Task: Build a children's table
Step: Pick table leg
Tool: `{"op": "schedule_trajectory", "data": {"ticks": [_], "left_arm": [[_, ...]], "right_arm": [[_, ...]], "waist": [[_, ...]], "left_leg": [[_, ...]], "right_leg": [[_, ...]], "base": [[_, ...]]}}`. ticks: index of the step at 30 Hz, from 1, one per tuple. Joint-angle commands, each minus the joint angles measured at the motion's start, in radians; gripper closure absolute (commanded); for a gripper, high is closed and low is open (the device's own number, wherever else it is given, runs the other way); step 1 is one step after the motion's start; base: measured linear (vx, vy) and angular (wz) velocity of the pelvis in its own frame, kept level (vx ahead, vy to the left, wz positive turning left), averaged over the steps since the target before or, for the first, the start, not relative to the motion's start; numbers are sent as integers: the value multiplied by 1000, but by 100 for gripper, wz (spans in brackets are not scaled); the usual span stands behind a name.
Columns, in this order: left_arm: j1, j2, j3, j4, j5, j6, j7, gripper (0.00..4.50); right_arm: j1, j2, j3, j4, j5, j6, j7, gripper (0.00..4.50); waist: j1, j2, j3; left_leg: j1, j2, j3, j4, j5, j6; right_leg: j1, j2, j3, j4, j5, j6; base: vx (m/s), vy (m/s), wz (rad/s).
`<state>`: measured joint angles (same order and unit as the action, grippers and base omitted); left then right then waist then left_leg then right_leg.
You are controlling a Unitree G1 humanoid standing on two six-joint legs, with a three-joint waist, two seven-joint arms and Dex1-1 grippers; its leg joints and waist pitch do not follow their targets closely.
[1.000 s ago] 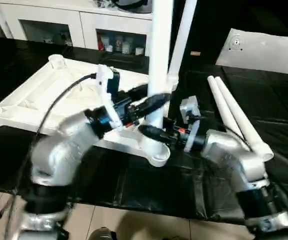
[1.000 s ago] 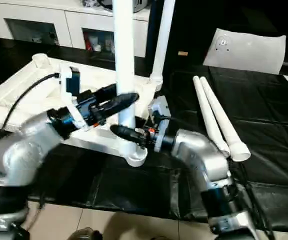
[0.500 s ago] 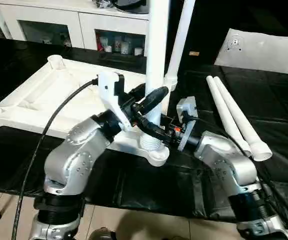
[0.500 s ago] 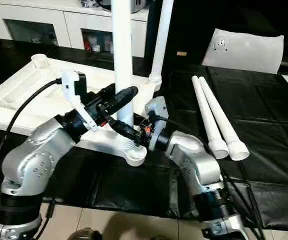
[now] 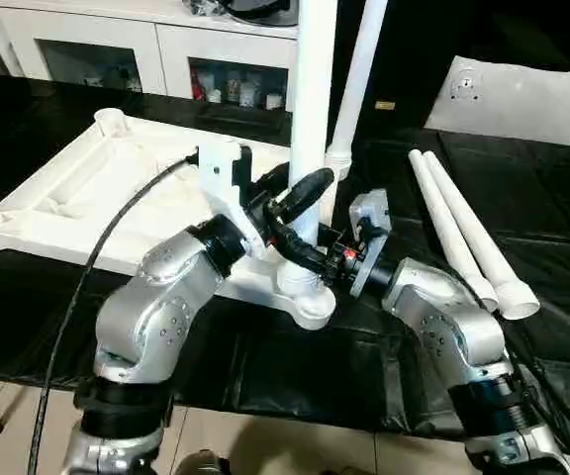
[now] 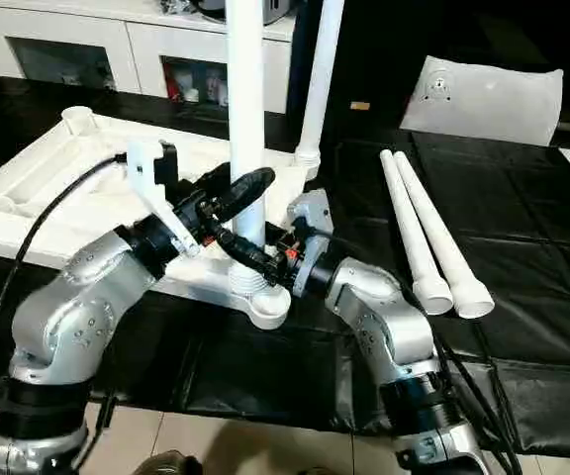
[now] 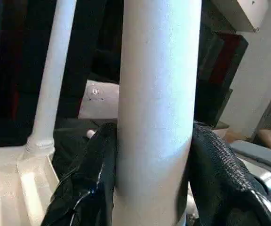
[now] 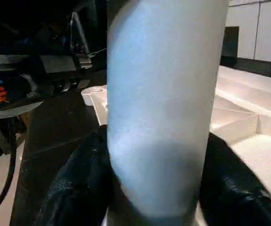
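Observation:
The children's table top [image 5: 87,188] lies upside down on the black-covered table, ribs up. A white leg [image 5: 314,89] stands upright in the near right corner socket [image 5: 310,309]. My left gripper [image 5: 300,196] is shut on this leg, its black fingers [image 7: 91,174] pressed to both sides. Lower on the same leg, just above the socket, my right gripper [image 5: 300,259] is shut too, fingers [image 8: 79,188] against the tube. A second leg [image 5: 359,79] stands in the far right corner. Two loose legs [image 5: 463,233] lie side by side to the right.
A flat whitish panel, like a chair back, stands at the back right. White cabinets [image 5: 146,49] stand behind the table. The black table's front edge runs just below my elbows, with pale floor [image 5: 265,435] beneath.
My left arm has swung in from a blurred pose and settled, and its fingers have narrowed onto the upright leg. The right gripper has stayed low on the leg.

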<state>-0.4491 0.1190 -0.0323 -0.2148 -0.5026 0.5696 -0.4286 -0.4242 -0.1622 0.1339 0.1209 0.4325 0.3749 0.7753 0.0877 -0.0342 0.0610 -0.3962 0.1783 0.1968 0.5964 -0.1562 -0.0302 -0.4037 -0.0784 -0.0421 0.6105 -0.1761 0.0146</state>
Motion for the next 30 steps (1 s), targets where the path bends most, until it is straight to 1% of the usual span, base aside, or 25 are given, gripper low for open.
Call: {"op": "schedule_trajectory", "data": {"ticks": [1, 2, 3, 4, 5, 7, 9, 10, 12, 13, 15, 17, 18, 19, 20, 21, 22, 23, 25, 27, 29, 30], "left_arm": [[-29, 18, 27, 13, -26, 21, -28, 262], [-34, 23, 31, 15, -35, 27, -38, 262], [-39, 32, 32, 17, -43, 34, -52, 262], [-41, 37, 32, 18, -49, 37, -61, 262], [-46, 50, 34, 20, -64, 48, -86, 262], [-53, 73, 31, 20, -89, 65, -129, 262], [-58, 95, 23, 17, -104, 78, -168, 262], [-60, 103, 20, 15, -114, 87, -185, 262], [-65, 126, 5, 10, -137, 109, -239, 262], [-64, 132, -2, 6, -141, 112, -255, 262], [-63, 137, -8, 2, -145, 113, -271, 262], [-64, 140, -13, 2, -151, 115, -284, 262], [-67, 149, -24, 1, -160, 119, -310, 262], [-67, 151, -26, 1, -160, 119, -313, 262], [-69, 161, -37, -1, -165, 123, -337, 262], [-69, 161, -37, -1, -165, 123, -338, 262], [-70, 165, -40, -1, -166, 124, -347, 262], [-71, 168, -42, 0, -166, 124, -354, 262], [-81, 172, -45, 7, -166, 125, -364, 262], [-84, 175, -45, 9, -165, 125, -371, 262], [-86, 177, -44, 11, -165, 125, -374, 262], [-89, 179, -45, 14, -165, 122, -378, 262]], "right_arm": [[-17, -27, -22, -21, 18, 22, 27, 169], [-20, -33, -26, -22, 25, 29, 34, 154], [-24, -40, -29, -23, 31, 37, 42, 146], [-27, -44, -31, -23, 35, 42, 47, 142], [-34, -63, -28, -24, 39, 54, 68, 136], [-45, -91, -24, -21, 43, 72, 100, 111], [-57, -115, -21, -12, 40, 86, 124, 98], [-64, -127, -19, -6, 39, 93, 136, 98], [-84, -159, -6, 11, 43, 128, 185, 98], [-87, -165, 0, 11, 47, 134, 203, 98], [-88, -171, 8, 7, 55, 143, 225, 98], [-87, -180, 18, 2, 65, 151, 256, 98], [-88, -194, 34, -3, 78, 168, 301, 98], [-88, -195, 35, -3, 78, 169, 304, 98], [-91, -201, 43, 0, 80, 179, 328, 98], [-91, -201, 43, 0, 80, 180, 329, 96], [-92, -201, 44, 1, 81, 184, 336, 96], [-95, -201, 43, 4, 85, 188, 345, 114], [-100, -200, 40, 10, 92, 191, 362, 132], [-101, -201, 40, 11, 94, 192, 368, 142], [-100, -202, 41, 10, 96, 196, 374, 171], [-99, -204, 42, 9, 100, 201, 380, 171]], "waist": [[-2, -4, -65], [-1, -3, -65], [0, -4, -66], [1, -3, -66], [1, -5, -66], [3, -5, -68], [4, -5, -70], [2, -7, -68], [3, -6, -69], [4, -11, -68], [4, -9, -69], [4, -10, -69], [3, -13, -68], [4, -14, -69], [5, -12, -67], [6, -15, -68], [5, -16, -67], [5, -16, -68], [5, -18, -67], [5, -16, -67], [5, -16, -68], [5, -15, -68]], "left_leg": [[32, 46, -29, -78, -341, -55], [32, 45, -29, -78, -340, -54], [32, 45, -28, -77, -329, -52], [30, 46, -28, -77, -320, -52], [30, 46, -28, -77, -316, -50], [32, 46, -26, -76, -299, -44], [30, 46, -26, -75, -279, -43], [30, 46, -25, -76, -276, -41], [32, 46, -24, -74, -280, -42], [31, 46, -24, -74, -276, -39], [31, 48, -24, -74, -270, -39], [33, 47, -24, -74, -278, -41], [32, 48, -24, -74, -281, -43], [33, 48, -25, -74, -285, -42], [33, 48, -24, -75, -288, -42], [33, 49, -25, -75, -288, -44], [32, 49, -24, -74, -286, -47], [33, 49, -25, -75, -285, -48], [33, 49, -25, -74, -292, -48], [34, 49, -25, -74, -291, -51], [35, 49, -25, -74, -289, -53], [34, 49, -25, -74, -286, -53]], "right_leg": [[26, -56, 34, -88, -391, -103], [26, -56, 34, -87, -391, -104], [26, -56, 35, -87, -386, -105], [27, -57, 35, -86, -374, -109], [28, -57, 35, -86, -369, -111], [29, -55, 35, -81, -339, -125], [32, -55, 35, -76, -312, -137], [31, -55, 35, -75, -305, -144], [32, -56, 35, -75, -308, -150], [33, -57, 36, -76, -311, -151], [33, -58, 36, -74, -306, -154], [33, -57, 35, -74, -309, -157], [33, -57, 36, -75, -315, -157], [34, -58, 35, -75, -321, -156], [33, -59, 36, -76, -329, -155], [33, -60, 35, -76, -334, -155], [32, -60, 36, -76, -331, -155], [32, -60, 36, -76, -332, -155], [32, -60, 36, -77, -347, -153], [31, -60, 36, -77, -345, -156], [31, -60, 36, -76, -334, -158], [32, -59, 36, -74, -324, -161]], "base": [[0, 0, 0], [0, 0, 0], [0, 0, 0], [0, 0, 0], [0, 0, 0], [0, 0, 0], [0, 0, 0], [0, 0, 0], [0, 0, 0], [0, 0, 0], [0, 0, 0], [0, 0, 0], [0, 0, 0], [0, 0, 0], [0, 0, 0], [0, 0, 0], [0, 0, 0], [0, 0, 0], [0, 0, 0], [0, 0, 0], [0, 0, 0], [0, 0, 0]]}}
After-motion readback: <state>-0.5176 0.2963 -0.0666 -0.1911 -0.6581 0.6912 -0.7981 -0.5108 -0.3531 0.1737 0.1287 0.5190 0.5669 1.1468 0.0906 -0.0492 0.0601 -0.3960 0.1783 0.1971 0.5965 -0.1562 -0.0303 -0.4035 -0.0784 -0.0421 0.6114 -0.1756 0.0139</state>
